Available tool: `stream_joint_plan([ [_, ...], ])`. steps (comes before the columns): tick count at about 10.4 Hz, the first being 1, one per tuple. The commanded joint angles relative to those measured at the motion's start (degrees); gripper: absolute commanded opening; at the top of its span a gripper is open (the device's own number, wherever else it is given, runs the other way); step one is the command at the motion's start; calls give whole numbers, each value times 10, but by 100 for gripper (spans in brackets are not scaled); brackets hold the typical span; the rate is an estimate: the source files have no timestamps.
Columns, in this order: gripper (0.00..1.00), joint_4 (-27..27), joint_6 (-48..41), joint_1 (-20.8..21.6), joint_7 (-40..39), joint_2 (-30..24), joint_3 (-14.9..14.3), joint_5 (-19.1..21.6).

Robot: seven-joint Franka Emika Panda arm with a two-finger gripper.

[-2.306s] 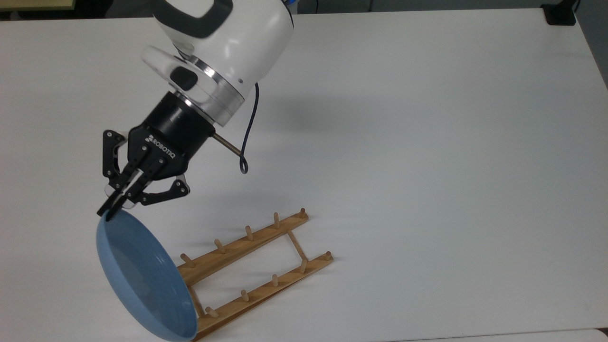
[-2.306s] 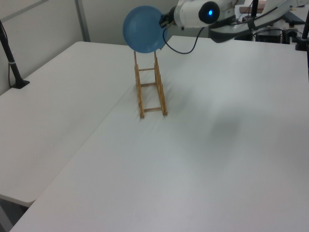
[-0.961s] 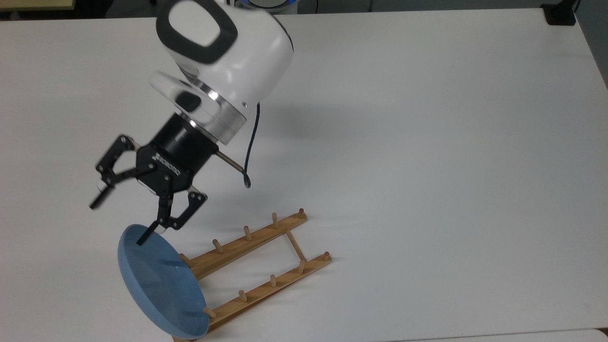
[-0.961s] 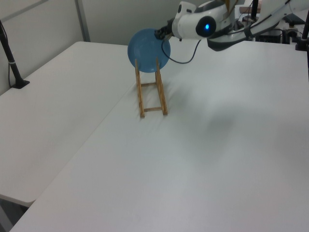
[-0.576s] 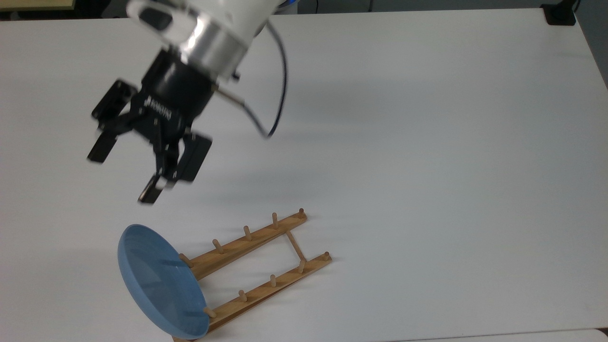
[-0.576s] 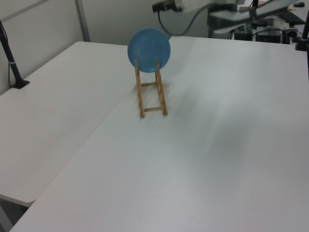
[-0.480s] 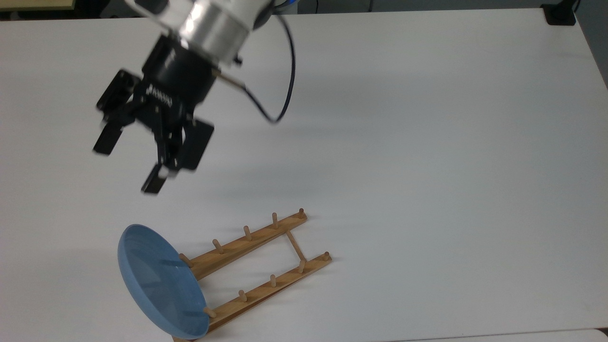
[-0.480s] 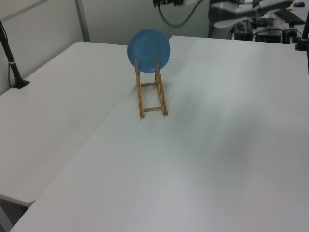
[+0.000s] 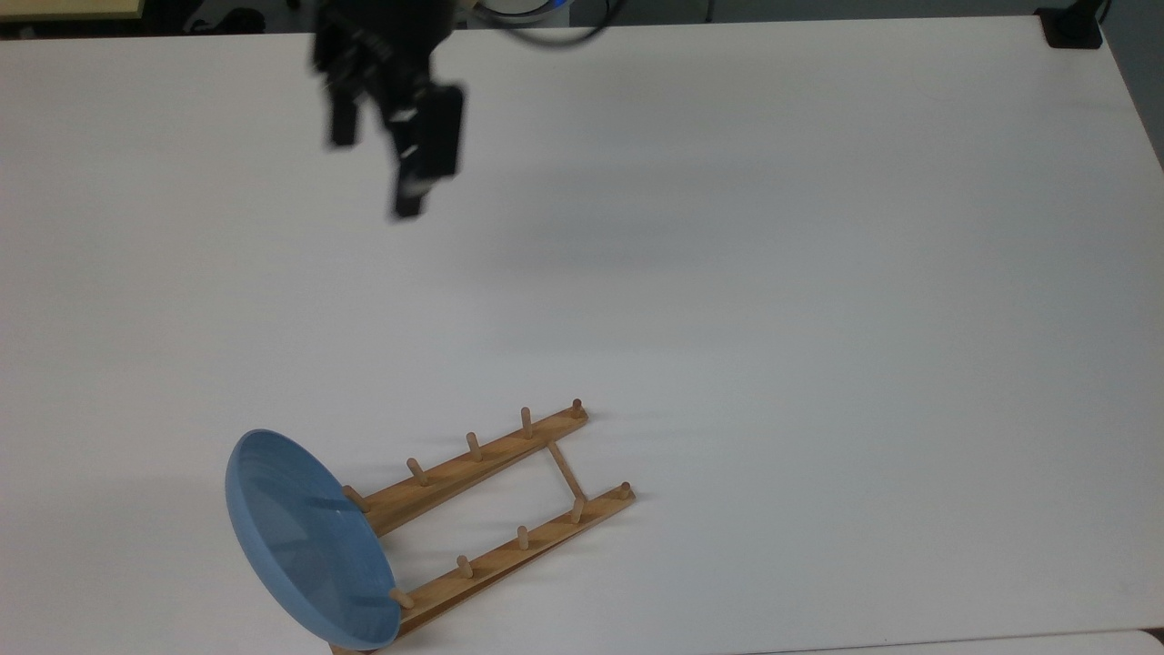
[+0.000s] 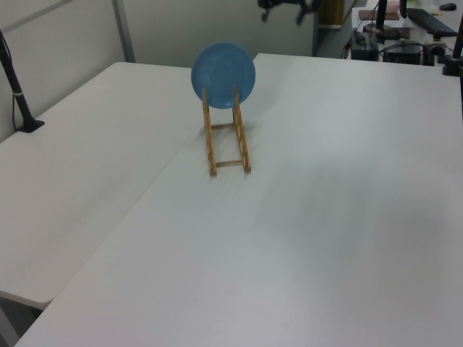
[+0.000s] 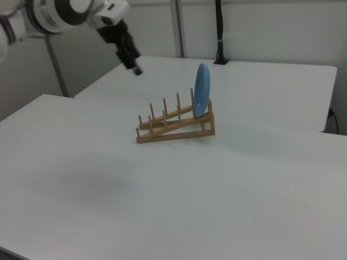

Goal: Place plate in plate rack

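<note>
Nothing in the gripper (image 9: 375, 168) now: fingers spread, empty, hanging high over the white table (image 9: 818, 273) near the top view's upper edge, well apart from the plate (image 9: 300, 537). Quite a change from a couple of seconds back, with the same fingers pinched on the plate's upper rim and the plate tilted above the rack's end; then a release about a second ago, one fingertip just at the rim, and since then a steady retreat up and away, blurred with motion in the top view. Same story in the left view, gripper (image 10: 282, 11) up at the back edge behind the plate (image 10: 223, 69), and in the right view, gripper (image 11: 133, 62) off to the right view's left, clear of everything. Plate position unchanged across the last half second: standing on edge, nearly upright, at the end of the plate rack (image 9: 482, 459) toward the top view's lower left, leaning a little against the last pair of pegs, lower rim down between the two rails. Seen side-on in the right view, plate (image 11: 201, 95) seated at the raised end of the plate rack (image 11: 173, 130), with no sign of sliding or tipping. Judging from that, placement done and holding unaided; probably only clearing the arm left. Small residual risk: a roll or topple from the end slot under any knock.
</note>
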Motion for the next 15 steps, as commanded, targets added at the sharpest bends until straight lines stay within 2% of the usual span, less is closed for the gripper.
stream_joint_plan([
  [1,100,-70,-155,7,-140,-89,-4,150],
  [3,100,-150,-166,41,-234,-152,-9,162],
  [4,100,-169,-163,58,-288,-161,-9,161],
  [7,100,-172,-136,51,-475,-158,-12,160],
  [9,100,-170,-140,46,-571,-158,-37,160],
  [10,100,-169,-142,50,-574,-158,-45,161],
  [15,100,-164,-143,51,-575,-157,-45,162],
])
